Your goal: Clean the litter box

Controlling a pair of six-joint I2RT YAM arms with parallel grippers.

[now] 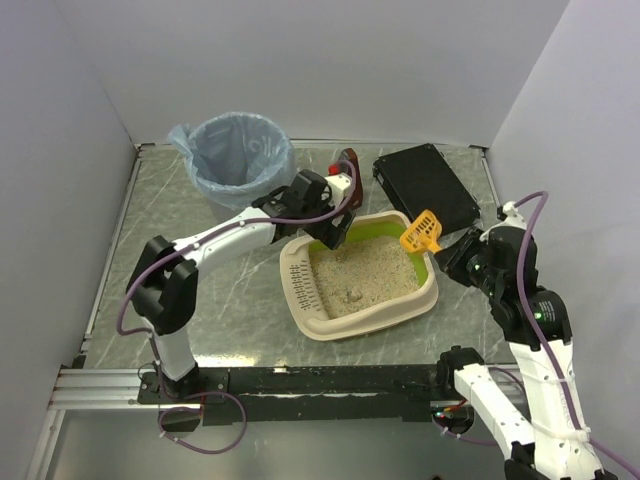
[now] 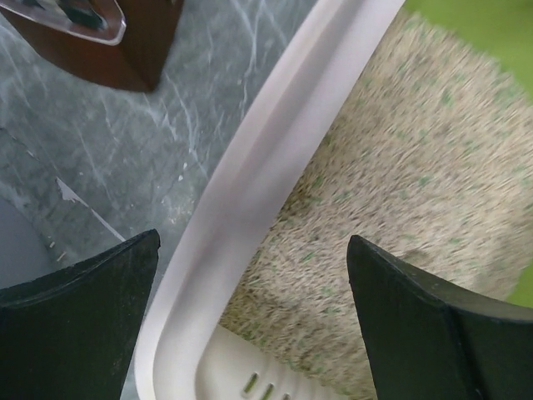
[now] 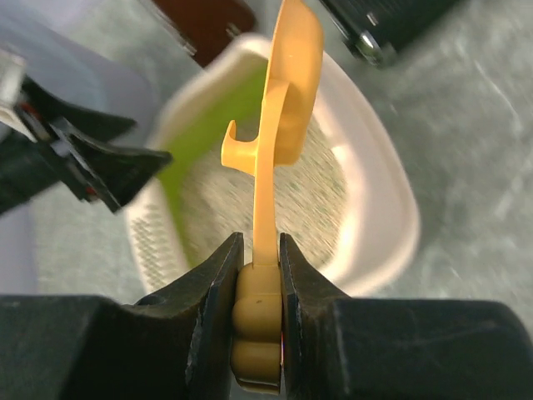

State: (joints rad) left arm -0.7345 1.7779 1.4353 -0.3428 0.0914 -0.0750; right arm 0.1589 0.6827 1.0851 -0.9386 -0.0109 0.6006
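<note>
Grey marbled counter is enclosed by pale walls, and the litter box is set near the middle of the top view, its green wall along the upper side. Sandy litter is spread inside it. The left pincer is held released, astride the box's cream rim: one finger is seen over the counter, the other over the litter. The right pincer is clenched on the handle of a yellow scoop, which is poised by the box's upper right corner in the top view. The box is judged to be a light, stiff plastic shell weighted by loose litter, so it may slide on the smooth counter if pushed. The rim is best gripped to steady it while the litter is sifted.
</note>
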